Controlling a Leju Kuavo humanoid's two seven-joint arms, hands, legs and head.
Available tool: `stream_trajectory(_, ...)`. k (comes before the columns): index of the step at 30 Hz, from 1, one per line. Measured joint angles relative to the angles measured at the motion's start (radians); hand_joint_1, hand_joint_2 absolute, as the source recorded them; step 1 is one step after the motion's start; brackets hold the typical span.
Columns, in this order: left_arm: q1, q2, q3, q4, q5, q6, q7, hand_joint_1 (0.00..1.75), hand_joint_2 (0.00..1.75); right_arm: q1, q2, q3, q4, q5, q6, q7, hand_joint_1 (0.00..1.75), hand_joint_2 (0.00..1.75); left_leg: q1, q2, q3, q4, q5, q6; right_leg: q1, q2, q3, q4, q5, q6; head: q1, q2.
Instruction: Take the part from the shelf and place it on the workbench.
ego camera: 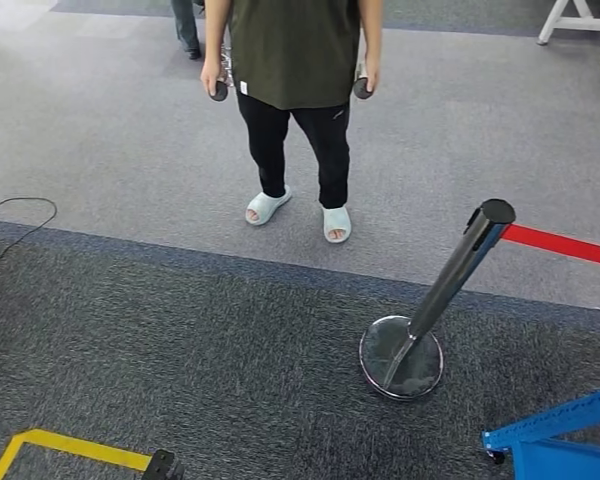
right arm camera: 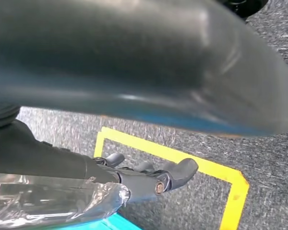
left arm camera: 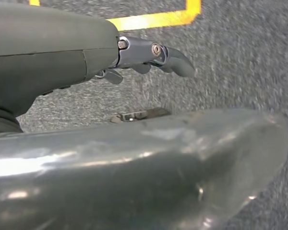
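Fingers [left arm camera: 171,56] of both hands seem loosely extended, holding nothing; a leaning stanchion [ego camera: 433,300] and person [ego camera: 293,60] stand ahead.

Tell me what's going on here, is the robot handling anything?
The robot looks down at carpet, facing a person who stands beside a barrier post. The left robot hand hangs over the floor, holding nothing. Crinkled clear plastic sits against the right robot hand; whether it is gripped is unclear.

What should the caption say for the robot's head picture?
A person in slippers stands on grey carpet facing the robot, near a leaning barrier post with red tape.
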Motion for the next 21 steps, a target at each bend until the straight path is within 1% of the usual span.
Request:
stream_trajectory(1,0.001,0.000,0.000,0.000,0.002,0.002,-0.001,0.00,0.00,0.000,0.000,0.000,0.000,0.002,0.001,0.002,0.00,0.00,0.000,-0.005,-0.030,0.057,-0.017,0.000,0.000,0.011,-0.001,0.000,0.000,-0.001,0.000,0.000)
stream_trajectory(2,0.003,0.000,0.000,0.000,0.006,0.004,-0.002,0.00,0.00,0.001,0.000,0.000,0.000,0.004,0.002,0.004,0.00,0.00,0.001,-0.008,-0.046,0.079,-0.012,0.000,0.000,0.024,-0.001,0.000,0.000,-0.001,0.000,0.000)
stream_trajectory(3,0.003,0.000,0.000,0.000,0.011,0.007,-0.001,0.00,0.00,0.002,0.000,0.000,0.000,0.006,0.003,0.005,0.00,0.00,0.002,-0.010,-0.043,0.062,0.013,0.001,0.000,0.036,0.000,0.000,0.001,0.000,0.000,0.000)
stream_trajectory(4,0.003,0.001,0.000,0.000,0.014,0.008,0.004,0.00,0.00,0.002,-0.001,0.000,0.000,0.008,0.004,0.003,0.00,0.00,0.003,-0.015,-0.022,0.010,0.051,0.001,-0.001,0.049,0.000,0.000,0.002,0.001,0.000,0.000)
stream_trajectory(5,0.003,0.004,0.000,0.000,0.015,0.008,0.012,0.00,0.00,0.002,-0.001,0.000,0.000,0.010,0.005,-0.001,0.00,0.00,0.007,-0.033,0.008,-0.058,0.090,0.001,-0.002,0.061,0.000,0.000,0.003,0.004,-0.001,0.000)
stream_trajectory(6,0.002,0.007,0.000,0.000,0.014,0.005,0.023,0.00,0.00,0.000,-0.001,0.000,0.000,0.012,0.006,-0.007,0.00,0.00,0.011,-0.055,0.037,-0.126,0.117,0.001,-0.001,0.073,-0.003,0.003,0.004,0.009,-0.001,0.000)
stream_trajectory(7,0.002,0.011,0.000,0.000,0.012,0.001,0.037,0.00,0.00,-0.001,-0.001,0.000,0.000,0.013,0.007,-0.013,0.00,0.00,0.013,-0.074,0.058,-0.174,0.131,0.001,-0.001,0.084,-0.006,0.004,0.005,0.015,-0.001,0.000)
stream_trajectory(8,0.002,0.016,0.000,0.000,0.011,-0.002,0.049,0.00,0.00,-0.002,-0.001,0.000,0.000,0.015,0.007,-0.017,0.00,0.00,0.014,-0.088,0.067,-0.198,0.134,0.002,-0.001,0.094,-0.010,0.004,0.007,0.022,-0.002,0.000)
stream_trajectory(9,0.002,0.020,0.000,0.000,0.009,-0.004,0.060,0.00,0.00,-0.002,-0.001,0.000,0.000,0.017,0.007,-0.018,0.00,0.00,0.013,-0.088,0.069,-0.206,0.132,0.006,-0.002,0.103,-0.016,0.003,0.009,0.030,-0.002,0.000)
stream_trajectory(10,0.002,0.024,0.000,0.000,0.008,-0.003,0.068,0.00,0.00,0.000,-0.002,0.000,0.000,0.020,0.008,-0.016,0.00,0.00,0.012,-0.079,0.069,-0.206,0.134,0.012,-0.005,0.109,-0.019,-0.001,0.011,0.037,-0.003,0.000)
stream_trajectory(11,0.002,0.028,0.000,0.000,0.006,-0.002,0.074,0.00,0.00,0.002,-0.002,0.000,0.000,0.023,0.009,-0.011,0.00,0.00,0.011,-0.070,0.070,-0.208,0.136,0.019,-0.006,0.100,-0.022,0.002,0.009,0.041,-0.002,0.000)
stream_trajectory(12,0.001,0.031,0.000,0.000,0.004,-0.001,0.077,0.00,0.00,0.003,-0.002,-0.001,0.000,0.025,0.010,-0.006,0.00,0.00,0.010,-0.060,0.071,-0.210,0.139,0.027,-0.006,0.078,-0.032,0.020,-0.004,0.045,0.000,0.000)
stream_trajectory(13,0.002,0.034,0.001,0.000,0.001,0.001,0.080,0.00,0.00,0.003,-0.002,-0.001,0.000,0.026,0.011,-0.001,0.00,0.00,0.010,-0.048,0.072,-0.212,0.140,0.034,-0.005,0.051,-0.049,0.061,-0.029,0.048,0.003,0.000)
stream_trajectory(14,0.003,0.037,0.001,0.000,-0.001,0.002,0.082,0.00,0.00,0.001,-0.002,-0.001,0.000,0.027,0.011,0.002,0.00,0.00,0.007,-0.036,0.072,-0.212,0.140,0.038,-0.003,0.021,-0.076,0.122,-0.065,0.049,0.005,0.000)
stream_trajectory(15,0.005,0.038,0.001,0.000,-0.002,0.004,0.085,0.00,0.00,-0.002,-0.002,-0.001,0.000,0.027,0.012,0.005,0.00,0.00,0.005,-0.023,0.073,-0.212,0.139,0.041,-0.003,0.004,-0.109,0.194,-0.101,0.051,0.006,0.000)
stream_trajectory(16,0.007,0.039,0.001,0.000,-0.004,0.006,0.087,0.00,0.00,-0.003,-0.001,0.000,0.000,0.028,0.012,0.007,0.00,0.00,0.002,-0.009,0.073,-0.212,0.138,0.042,-0.003,-0.003,-0.137,0.256,-0.127,0.052,0.006,0.000)
stream_trajectory(17,0.008,0.040,0.001,0.000,-0.005,0.007,0.089,0.00,0.00,-0.002,-0.001,0.000,0.000,0.028,0.012,0.010,0.00,0.00,0.000,0.003,0.074,-0.212,0.136,0.042,-0.003,-0.006,-0.151,0.290,-0.136,0.053,0.006,0.000)
stream_trajectory(18,0.008,0.041,0.001,0.000,-0.005,0.008,0.090,0.00,0.00,0.000,-0.001,-0.001,0.000,0.028,0.011,0.012,0.00,0.00,0.000,0.014,0.076,-0.212,0.135,0.042,-0.003,-0.008,-0.145,0.285,-0.125,0.053,0.006,0.000)
stream_trajectory(19,0.007,0.041,0.001,0.000,-0.006,0.009,0.090,0.00,0.00,0.002,-0.002,-0.001,0.000,0.029,0.011,0.014,0.00,0.00,-0.001,0.024,0.079,-0.212,0.133,0.040,-0.003,-0.011,-0.119,0.241,-0.098,0.051,0.006,0.000)
stream_trajectory(20,0.007,0.041,0.001,0.000,-0.006,0.009,0.091,0.00,0.00,0.003,-0.002,-0.001,0.000,0.029,0.011,0.014,0.00,0.00,-0.001,0.033,0.083,-0.211,0.130,0.037,-0.003,-0.024,-0.080,0.174,-0.065,0.049,0.006,0.000)
stream_trajectory(21,0.007,0.041,0.001,0.000,-0.006,0.009,0.091,0.00,0.00,0.001,-0.002,-0.001,0.000,0.029,0.011,0.014,0.00,0.00,-0.004,0.041,0.087,-0.209,0.125,0.033,0.000,-0.044,-0.042,0.104,-0.040,0.047,0.007,0.000)
